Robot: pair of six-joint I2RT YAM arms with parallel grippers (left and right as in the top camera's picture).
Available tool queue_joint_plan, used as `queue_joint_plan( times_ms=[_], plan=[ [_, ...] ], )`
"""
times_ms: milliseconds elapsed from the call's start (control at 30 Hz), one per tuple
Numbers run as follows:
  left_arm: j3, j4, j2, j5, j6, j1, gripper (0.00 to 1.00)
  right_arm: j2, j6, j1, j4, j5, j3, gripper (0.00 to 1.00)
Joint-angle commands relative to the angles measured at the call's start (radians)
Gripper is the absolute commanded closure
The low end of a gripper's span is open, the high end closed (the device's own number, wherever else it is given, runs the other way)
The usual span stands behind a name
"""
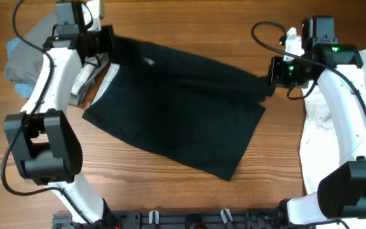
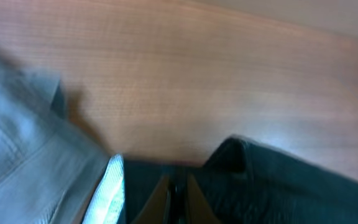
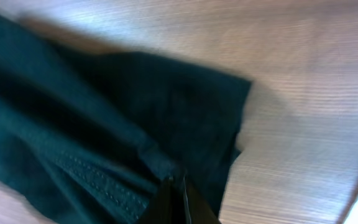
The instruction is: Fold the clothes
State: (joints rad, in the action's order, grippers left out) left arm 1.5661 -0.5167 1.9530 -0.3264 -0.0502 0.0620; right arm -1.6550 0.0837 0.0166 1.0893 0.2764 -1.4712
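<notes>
The black shorts (image 1: 176,108) lie spread across the middle of the table, their pale inner waistband (image 1: 105,83) showing at the left edge. My left gripper (image 1: 114,46) is shut on the shorts' far left corner; in the left wrist view the fingers (image 2: 178,190) pinch black cloth (image 2: 278,180) beside the white band (image 2: 110,186). My right gripper (image 1: 271,79) is shut on the shorts' far right corner, pulling it taut; in the right wrist view the fingers (image 3: 180,190) clamp the dark hem (image 3: 104,137).
Grey folded shorts (image 1: 27,57) lie at the far left, also seen in the left wrist view (image 2: 23,149). A white shirt (image 1: 326,127) lies at the right edge under my right arm. Bare wood lies in front of the shorts.
</notes>
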Motion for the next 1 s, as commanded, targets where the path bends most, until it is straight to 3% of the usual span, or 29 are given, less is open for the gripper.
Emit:
queue_joint_plan(
  times_ms=[0, 167, 333, 500, 567, 633, 700, 833, 967],
  plan=[
    [0.007, -0.14, -0.061, 0.12, 0.016, 0.1, 0.96, -0.005, -0.139, 0.009, 0.112, 0.146, -0.008, 0.96],
    [0.007, -0.286, -0.074, 0.114, 0.021, 0.157, 0.96, -0.006, -0.197, -0.008, 0.153, 0.139, -0.008, 0.96],
    [0.007, -0.233, -0.074, 0.043, 0.021, 0.152, 0.96, -0.006, -0.151, -0.014, -0.024, -0.014, -0.008, 0.96],
    [0.007, -0.022, -0.1, -0.146, 0.08, 0.152, 0.96, 0.003, -0.171, -0.013, -0.34, -0.283, -0.012, 0.96],
    [0.007, 0.113, -0.129, -0.153, 0.079, 0.152, 0.96, 0.011, -0.176, -0.007, -0.482, -0.467, -0.023, 0.96],
    [0.007, 0.187, -0.145, -0.153, 0.069, 0.152, 0.96, 0.019, -0.227, -0.004, -0.572, -0.516, -0.023, 0.96],
    [0.007, 0.201, -0.148, -0.153, 0.069, 0.152, 0.96, 0.021, -0.245, -0.007, -0.577, -0.475, -0.023, 0.96],
    [0.007, 0.066, -0.145, -0.156, 0.079, 0.152, 0.96, 0.023, -0.264, -0.018, -0.431, -0.356, -0.023, 0.96],
    [0.007, -0.067, -0.14, -0.147, 0.122, 0.152, 0.96, 0.023, -0.176, -0.043, -0.306, -0.339, -0.023, 0.96]
  ],
)
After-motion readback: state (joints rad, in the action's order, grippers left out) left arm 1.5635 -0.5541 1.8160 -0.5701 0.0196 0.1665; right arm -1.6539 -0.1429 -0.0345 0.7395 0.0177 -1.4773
